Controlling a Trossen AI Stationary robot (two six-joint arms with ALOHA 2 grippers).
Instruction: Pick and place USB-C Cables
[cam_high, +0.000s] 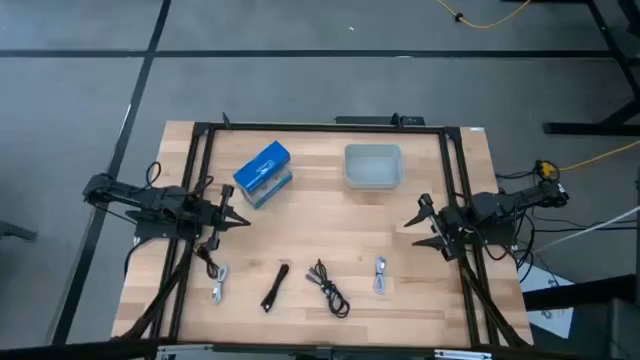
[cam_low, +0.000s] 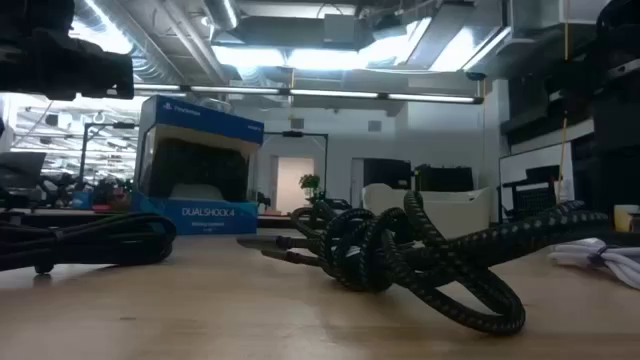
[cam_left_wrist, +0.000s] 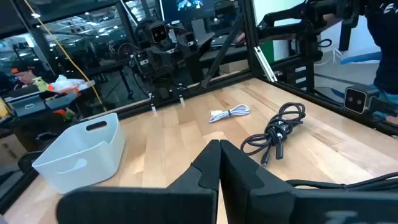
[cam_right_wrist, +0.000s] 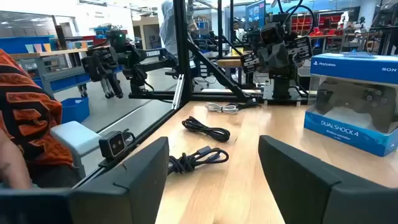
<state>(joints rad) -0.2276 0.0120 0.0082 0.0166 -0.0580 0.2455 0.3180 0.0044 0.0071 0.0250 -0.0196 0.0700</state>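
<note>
Wooden table (cam_high: 330, 225) is lying under me, and four USB-C Cables (cam_high: 328, 288) are sitting in a row along its near edge. I am holding my left gripper (cam_high: 238, 220) pressed shut beside the blue box (cam_high: 263, 173), and my right gripper (cam_high: 420, 224) spread open below the pale bin (cam_high: 373, 166).

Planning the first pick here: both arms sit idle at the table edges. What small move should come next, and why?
Probably swing the right claw, its fingers open, toward the silver-white coiled cable on the wooden table. That cable lies nearest this claw, apart from the others, with the pale grey plastic bin close by. The left claw, fingers shut, waits opposite.
</note>
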